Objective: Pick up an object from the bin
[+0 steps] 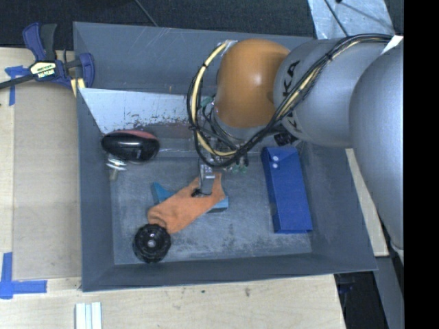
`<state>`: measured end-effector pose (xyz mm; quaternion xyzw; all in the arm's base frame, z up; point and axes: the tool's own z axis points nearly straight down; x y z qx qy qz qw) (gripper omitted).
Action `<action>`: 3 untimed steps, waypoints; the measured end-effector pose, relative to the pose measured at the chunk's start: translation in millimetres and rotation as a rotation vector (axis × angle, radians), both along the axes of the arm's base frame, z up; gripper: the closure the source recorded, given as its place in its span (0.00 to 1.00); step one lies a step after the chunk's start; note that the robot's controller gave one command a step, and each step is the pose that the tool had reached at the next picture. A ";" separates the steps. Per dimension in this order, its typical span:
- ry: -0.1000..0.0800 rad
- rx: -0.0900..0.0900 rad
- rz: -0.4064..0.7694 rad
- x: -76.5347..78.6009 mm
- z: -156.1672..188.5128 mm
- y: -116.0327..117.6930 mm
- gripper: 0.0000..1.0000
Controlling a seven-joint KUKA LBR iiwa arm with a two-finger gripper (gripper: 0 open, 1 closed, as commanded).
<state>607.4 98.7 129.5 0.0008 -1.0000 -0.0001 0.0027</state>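
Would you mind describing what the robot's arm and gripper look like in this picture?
The arm is a thick, rounded, silver-grey body with black lettering near its wrist. A glossy orange dome-shaped cover caps the wrist, and black and yellowish cables loop around it. The gripper is a slim, grey metal piece, far narrower than the arm.

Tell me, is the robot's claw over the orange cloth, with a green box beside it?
No, the box is blue, not green; the camera view shows it. The gripper is over the orange cloth, with the blue box beside it.
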 end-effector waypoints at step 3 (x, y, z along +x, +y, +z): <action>-0.003 0.011 0.198 -22.4 -38.9 -17.1 1.00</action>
